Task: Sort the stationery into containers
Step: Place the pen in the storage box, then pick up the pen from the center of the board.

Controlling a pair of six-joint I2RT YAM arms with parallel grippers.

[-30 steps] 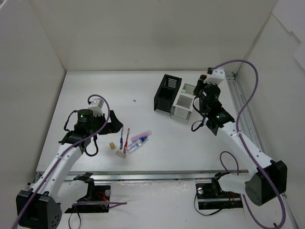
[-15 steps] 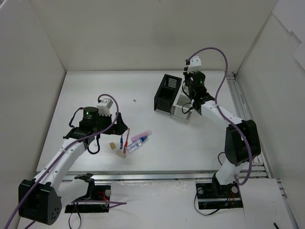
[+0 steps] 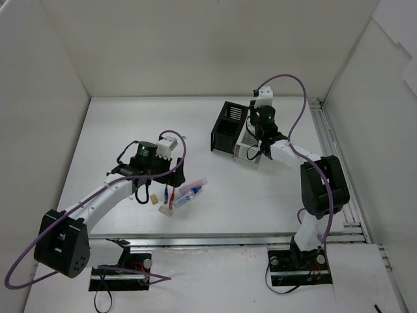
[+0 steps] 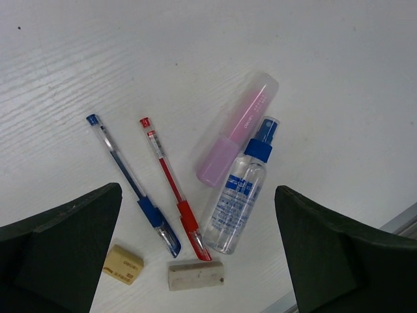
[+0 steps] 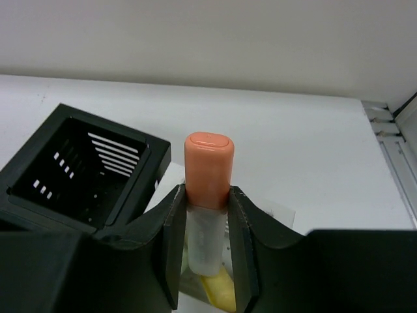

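Clamping an orange-capped stick [image 5: 208, 163], right gripper [image 5: 207, 194] hangs above white box [image 3: 246, 154]; left gripper [image 4: 197, 195] spread wide.

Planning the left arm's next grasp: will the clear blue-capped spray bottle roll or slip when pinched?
Probably rolls if nudged: spray bottle lies on its side, round body. Smooth clear plastic, so maybe slippery. Small, likely light.
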